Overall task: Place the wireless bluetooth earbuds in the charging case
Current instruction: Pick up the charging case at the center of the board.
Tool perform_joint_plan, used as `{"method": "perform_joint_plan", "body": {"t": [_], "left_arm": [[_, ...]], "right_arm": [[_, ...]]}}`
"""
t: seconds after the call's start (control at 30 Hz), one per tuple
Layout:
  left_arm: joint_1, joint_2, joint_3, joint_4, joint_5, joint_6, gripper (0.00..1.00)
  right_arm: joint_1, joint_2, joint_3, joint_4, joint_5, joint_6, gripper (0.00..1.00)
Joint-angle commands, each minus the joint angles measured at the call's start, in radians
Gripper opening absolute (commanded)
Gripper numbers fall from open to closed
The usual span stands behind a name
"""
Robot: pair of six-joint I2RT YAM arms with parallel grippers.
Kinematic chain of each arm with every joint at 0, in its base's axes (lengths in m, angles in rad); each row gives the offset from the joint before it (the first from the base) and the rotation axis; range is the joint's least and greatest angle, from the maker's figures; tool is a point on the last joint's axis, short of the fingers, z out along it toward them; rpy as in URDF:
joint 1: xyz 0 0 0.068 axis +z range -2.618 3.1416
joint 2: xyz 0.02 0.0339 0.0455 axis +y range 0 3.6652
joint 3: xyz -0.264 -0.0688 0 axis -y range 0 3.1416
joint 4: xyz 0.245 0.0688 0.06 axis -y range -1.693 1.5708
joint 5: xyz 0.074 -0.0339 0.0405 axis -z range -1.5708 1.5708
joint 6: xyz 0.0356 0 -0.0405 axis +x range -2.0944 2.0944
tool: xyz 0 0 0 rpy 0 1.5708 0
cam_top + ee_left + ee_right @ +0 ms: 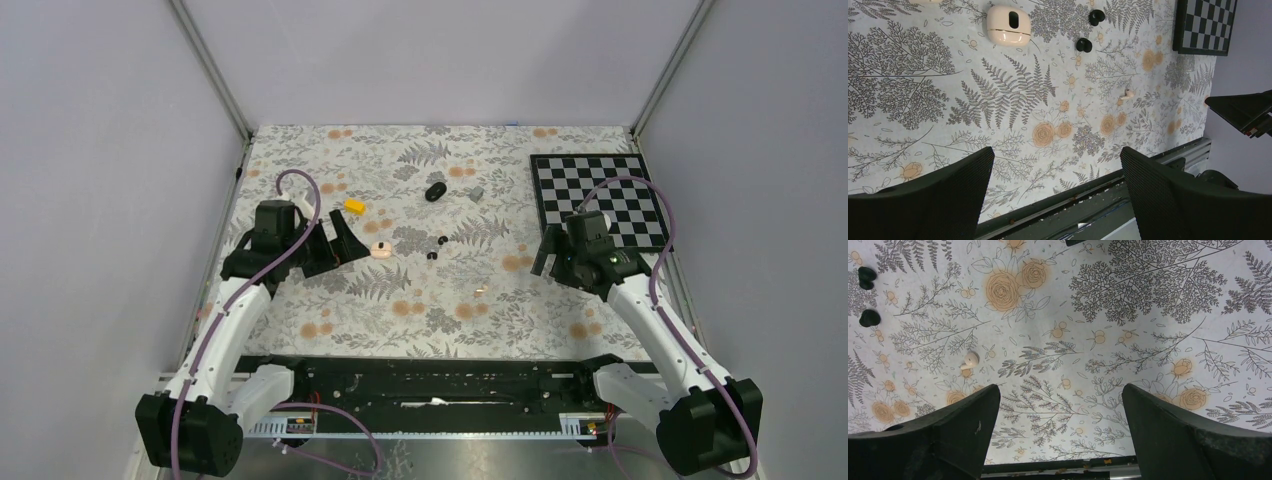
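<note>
Overhead, a table is boxed in by plain pale lilac walls [100, 150], with slim metal posts [210, 70] rising at the two far corners. A tablecloth [400, 320] printed with grey ferns and orange roses covers the top. A black-and-white chessboard [600, 195] lies flat at the far right corner, and a dark metal rail [450, 375] runs along the near edge between the two arm bases.

Two black earbuds [443, 240] lie loose on the cloth near the middle, just beside each other but apart. The left wrist view shows them as small rounded nubs [1084, 45]. A black oval pod [435, 190] sits farther back, well apart from them, with a small grey block [476, 193] just to its right. A cream case [380, 250] rests left of the earbuds, and a yellow block [354, 206] lies behind it. A single white earbud [969, 360] lies alone nearer the front.

The left gripper [335, 245] hangs over the cloth beside the cream case, jaws spread wide and holding nothing. The right gripper [550, 255] hangs near the chessboard's front corner, likewise spread and empty.
</note>
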Motion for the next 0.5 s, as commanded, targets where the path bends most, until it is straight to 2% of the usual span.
{"method": "perform_joint_plan", "body": {"t": [0.0,0.23,0.47], "left_arm": [[0.003,0.009,0.003,0.044,0.020,0.029,0.99],[0.002,0.107,0.059,0.047,0.008,0.050,0.99],[-0.039,0.230,0.187,0.047,-0.065,0.082,0.99]], "right_arm": [[0.004,-0.025,-0.013,0.021,0.031,0.005,1.00],[0.004,-0.051,-0.020,0.023,0.020,0.005,0.99],[0.004,-0.072,-0.027,0.025,0.010,0.017,1.00]]}}
